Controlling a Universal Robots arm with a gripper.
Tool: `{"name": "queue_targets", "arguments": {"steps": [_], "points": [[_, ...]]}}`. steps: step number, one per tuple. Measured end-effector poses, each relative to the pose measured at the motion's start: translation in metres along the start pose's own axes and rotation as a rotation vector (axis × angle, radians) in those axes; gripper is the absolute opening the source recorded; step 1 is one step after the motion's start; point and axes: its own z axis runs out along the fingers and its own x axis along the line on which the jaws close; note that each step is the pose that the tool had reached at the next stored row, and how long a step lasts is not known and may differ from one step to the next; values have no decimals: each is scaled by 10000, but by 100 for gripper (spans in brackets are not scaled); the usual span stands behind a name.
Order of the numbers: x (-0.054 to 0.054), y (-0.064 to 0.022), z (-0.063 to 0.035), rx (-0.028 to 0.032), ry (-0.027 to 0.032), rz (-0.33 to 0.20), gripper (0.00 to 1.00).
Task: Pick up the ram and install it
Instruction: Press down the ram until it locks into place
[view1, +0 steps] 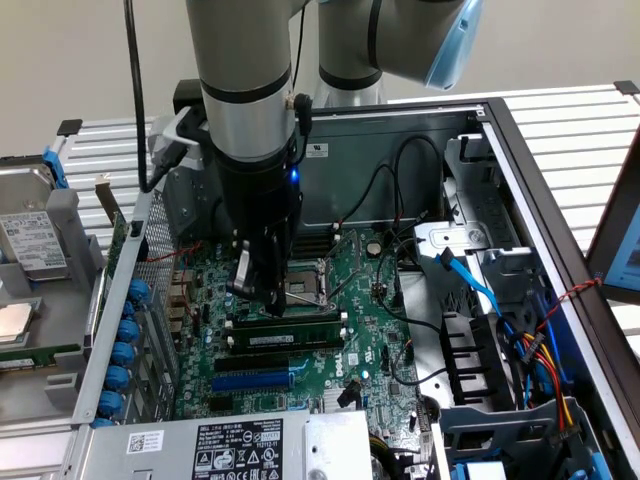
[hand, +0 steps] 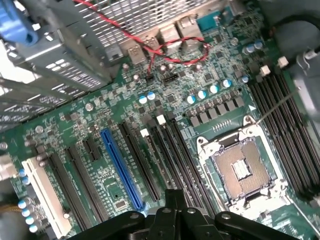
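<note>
- pincer (view1: 262, 292) is black metal, hanging low inside the open PC case (view1: 520, 150); honestly can't tell if it's wide or narrow; in the wrist view its dark tips (hand: 170, 207) sit over the long black slots (hand: 172, 150)
- ram (view1: 300, 322), a long thin green stick, lies along the slots right under the pincer, beside the square metal CPU socket (view1: 303, 283); touching or not, can't say
- a second green stick (view1: 290, 341) with a pale label runs parallel just beside it; then a blue slot (view1: 255, 380)
- loose black cables (view1: 390, 180) and a drive cage (view1: 490, 340) crowd the exterior view's right; case rests on a slatted bench (view1: 570, 125)
</note>
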Motion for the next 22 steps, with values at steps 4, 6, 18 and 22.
{"name": "queue_targets", "arguments": {"steps": [4,6,18,22], "points": [[0,0,-4,35,49,428,10],[0,0,-6,65,95,622,10],[-2,-1,-49,226,338,1700,10],[-1,-1,-51,262,397,2117,10]]}}
